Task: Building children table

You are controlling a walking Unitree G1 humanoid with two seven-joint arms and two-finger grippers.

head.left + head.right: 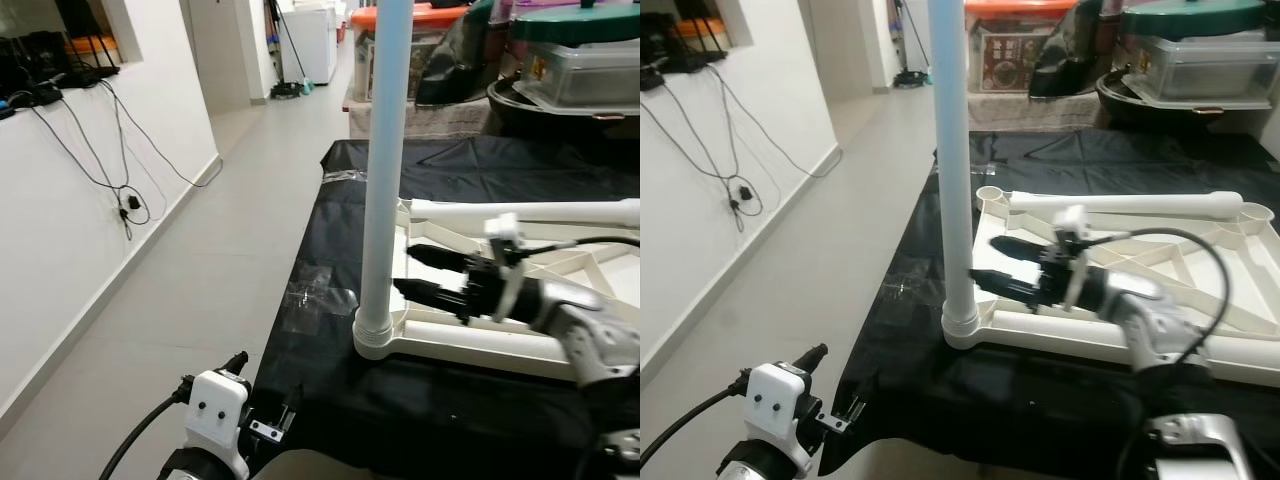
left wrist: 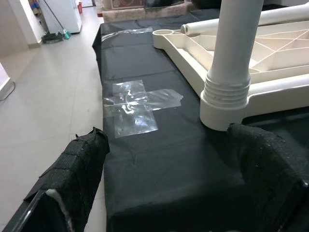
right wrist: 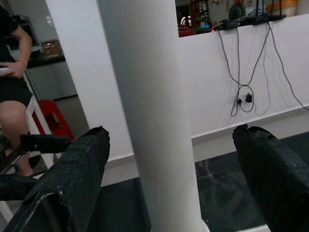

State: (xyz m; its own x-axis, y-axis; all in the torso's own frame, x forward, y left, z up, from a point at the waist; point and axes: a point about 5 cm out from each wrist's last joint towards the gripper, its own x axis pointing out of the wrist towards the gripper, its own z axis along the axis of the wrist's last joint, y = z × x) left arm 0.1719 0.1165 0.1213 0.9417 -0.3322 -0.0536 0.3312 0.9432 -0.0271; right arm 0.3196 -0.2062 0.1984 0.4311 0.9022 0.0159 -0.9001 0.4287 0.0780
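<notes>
Evidently the step in hand is seating a table leg: it stands upright in the corner socket of the upturned cream table top, which lies on the black-draped bench at its left edge. The right pincer reaches in from the right at low height, its two black fingers spread wide and released, the tips just beside the leg; the right wrist view has the leg standing between the parted fingers without contact. The left pincer hangs low at the bench's near edge, likewise released, looking toward the ribbed collar where leg meets socket. To do this well, I would judge, the right pincer should close squarely on the leg low down, near the collar, and press or turn along the leg's axis so it does not lean. A second leg lies loose across the far side of the top. Clear tape patches the black cover. No brand or writing is legible; the storage boxes behind are too blurred.
</notes>
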